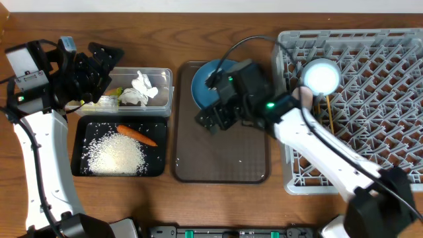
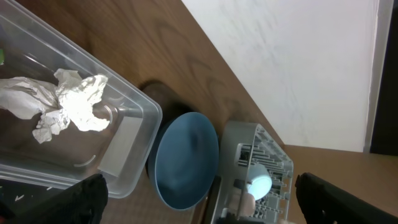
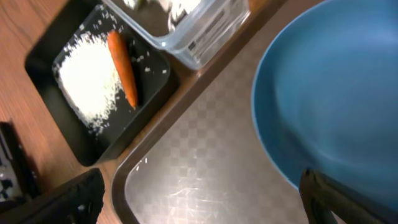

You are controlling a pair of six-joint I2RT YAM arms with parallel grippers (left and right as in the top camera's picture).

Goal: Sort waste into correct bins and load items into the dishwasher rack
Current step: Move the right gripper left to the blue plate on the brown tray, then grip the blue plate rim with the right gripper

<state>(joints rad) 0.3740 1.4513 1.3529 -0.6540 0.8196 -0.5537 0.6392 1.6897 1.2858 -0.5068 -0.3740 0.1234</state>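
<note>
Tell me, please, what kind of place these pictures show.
Probably a robot test bench staged as a dish-clearing station: a grey dishwasher rack, a brown serving tray, and a clear container and black tray used as bins, all on a wooden table.

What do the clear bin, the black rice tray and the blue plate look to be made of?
Clear bin: glossy transparent plastic, see-through walls with bright glints. Black tray: likely matte plastic, thin moulded rim, little shine. Blue plate: smooth, with soft reflections; ceramic or melamine, cannot tell which.
</note>
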